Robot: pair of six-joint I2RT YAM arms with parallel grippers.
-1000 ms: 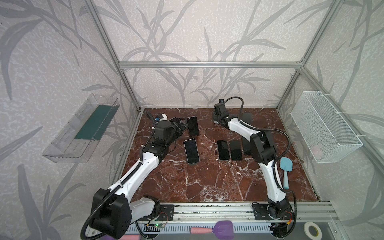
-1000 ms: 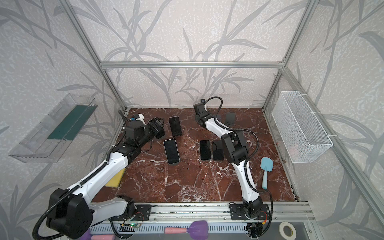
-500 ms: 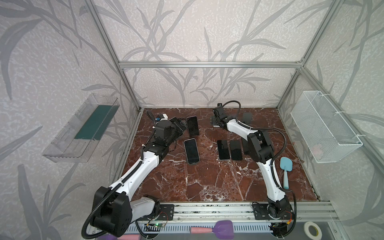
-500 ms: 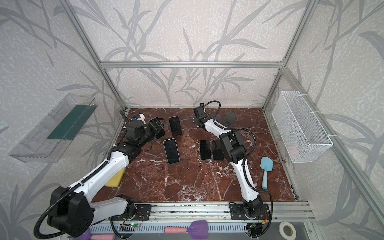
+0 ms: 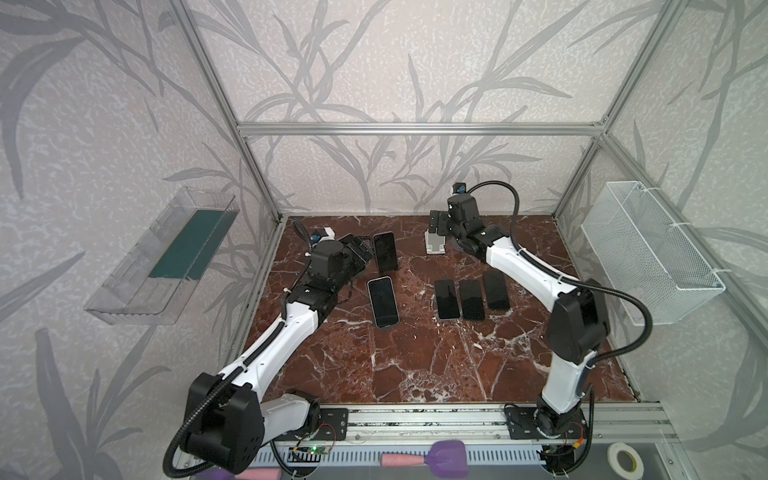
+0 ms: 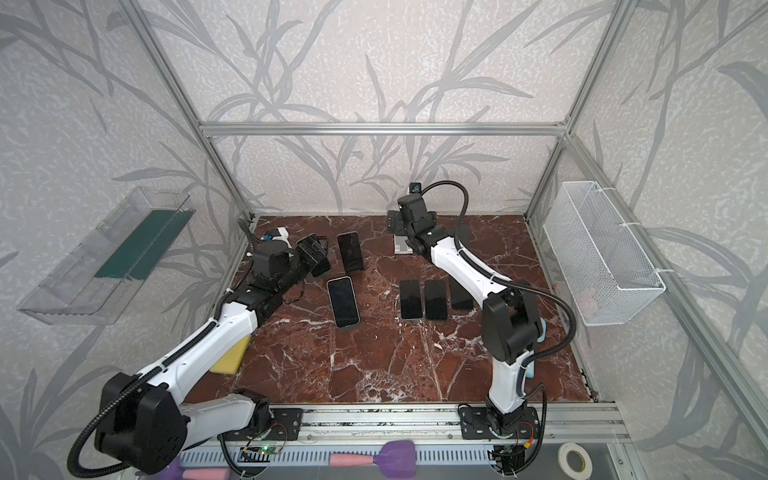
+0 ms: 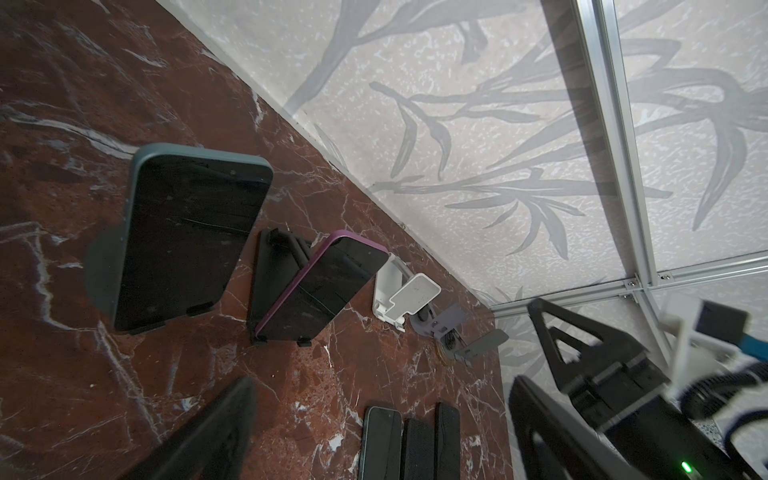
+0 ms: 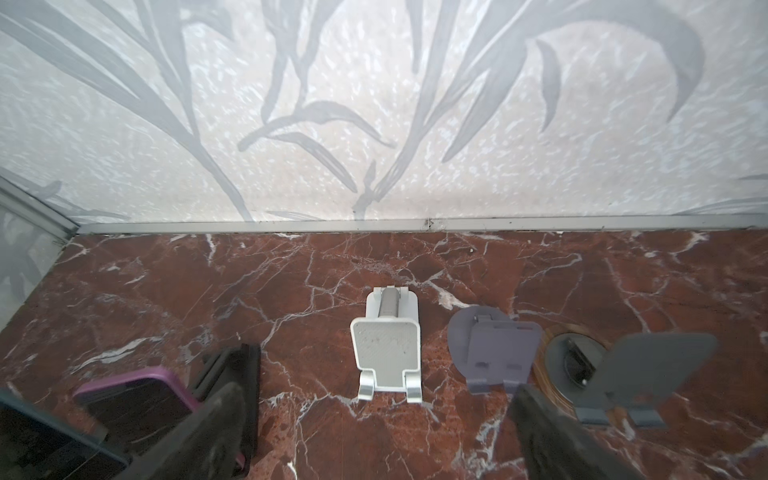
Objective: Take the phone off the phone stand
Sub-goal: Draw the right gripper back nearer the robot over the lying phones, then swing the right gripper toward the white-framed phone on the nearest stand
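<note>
Right fingers (image 8: 557, 440) have spread, arm outstretched toward white stand (image 8: 388, 353).

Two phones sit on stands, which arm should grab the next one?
Left, probably: the left tool, open, sits beside the purple-cased phone on its black stand. The right tool, also open, hovers at the empty white stand, farther away.

Red marble tabletop (image 5: 415, 374), three flat phones (image 5: 471, 299), white stand (image 5: 434, 243)

Two high overviews of the marble table (image 5: 415, 365); low wrist views, white stand (image 8: 386, 353) in both.
</note>
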